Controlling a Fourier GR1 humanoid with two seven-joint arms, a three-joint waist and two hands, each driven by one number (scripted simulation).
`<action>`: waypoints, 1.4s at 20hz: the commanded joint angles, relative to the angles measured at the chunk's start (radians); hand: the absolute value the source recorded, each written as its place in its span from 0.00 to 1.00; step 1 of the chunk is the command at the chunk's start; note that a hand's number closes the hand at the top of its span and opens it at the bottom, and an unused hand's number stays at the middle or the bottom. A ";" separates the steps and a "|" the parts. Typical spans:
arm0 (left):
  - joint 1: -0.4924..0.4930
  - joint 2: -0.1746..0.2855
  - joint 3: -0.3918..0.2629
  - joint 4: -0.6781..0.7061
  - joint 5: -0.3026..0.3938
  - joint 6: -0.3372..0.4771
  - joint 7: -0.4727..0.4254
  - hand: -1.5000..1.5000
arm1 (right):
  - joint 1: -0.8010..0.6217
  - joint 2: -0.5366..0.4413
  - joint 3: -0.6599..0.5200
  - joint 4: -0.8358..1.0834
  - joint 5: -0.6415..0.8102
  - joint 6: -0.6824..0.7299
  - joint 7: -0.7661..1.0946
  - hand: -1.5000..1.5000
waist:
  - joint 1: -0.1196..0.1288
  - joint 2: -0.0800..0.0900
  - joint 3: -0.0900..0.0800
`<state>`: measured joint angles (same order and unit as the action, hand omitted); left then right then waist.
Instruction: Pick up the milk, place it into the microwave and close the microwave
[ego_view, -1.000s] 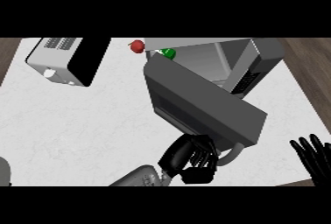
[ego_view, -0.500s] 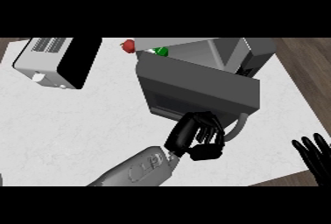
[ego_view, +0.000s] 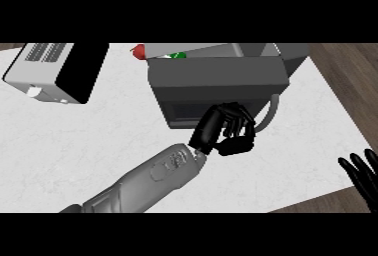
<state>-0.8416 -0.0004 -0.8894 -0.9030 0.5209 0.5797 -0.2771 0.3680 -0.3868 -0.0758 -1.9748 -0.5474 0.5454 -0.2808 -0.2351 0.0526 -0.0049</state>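
Observation:
The grey microwave (ego_view: 251, 55) stands at the back centre of the counter. Its door (ego_view: 214, 87) is swung almost flat against the front, with the curved handle (ego_view: 272, 112) at its right side. My left hand (ego_view: 225, 131) rests against the door's lower front, open, with fingers slightly bent and nothing in them. My right hand (ego_view: 362, 172) rests at the right edge, open, fingers up. The milk shows in part inside the microwave, through the gap above the door; the door hides most of the microwave's inside.
A toaster (ego_view: 55, 70) sits at the back left of the white counter (ego_view: 81, 140). A red item (ego_view: 138, 50) lies behind the microwave's left corner. Wooden floor shows beyond the counter's right edge.
The microwave door has swung from wide open to nearly shut. My left hand has moved forward and up with it. The right hand has stayed at the right edge.

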 joint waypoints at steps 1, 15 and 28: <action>-0.063 0.000 0.042 0.055 0.069 0.011 -0.029 1.00 | 0.004 -0.014 0.002 -0.021 -0.020 -0.004 0.030 0.00 | -0.013 0.004 0.000; -0.117 0.000 0.109 0.169 0.258 -0.057 -0.105 1.00 | -0.042 -0.048 -0.038 -0.061 -0.113 -0.025 0.074 0.00 | -0.040 0.027 0.001; -0.116 0.000 0.128 0.194 0.329 0.025 -0.218 1.00 | -0.043 -0.083 -0.023 -0.105 -0.172 0.024 0.093 0.00 | -0.059 0.032 0.003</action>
<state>-0.9111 -0.0008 -0.8234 -0.8034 0.8226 0.5868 -0.4757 0.3243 -0.4600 -0.1037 -2.0705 -0.7004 0.5518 -0.1916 -0.2847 0.0690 -0.0017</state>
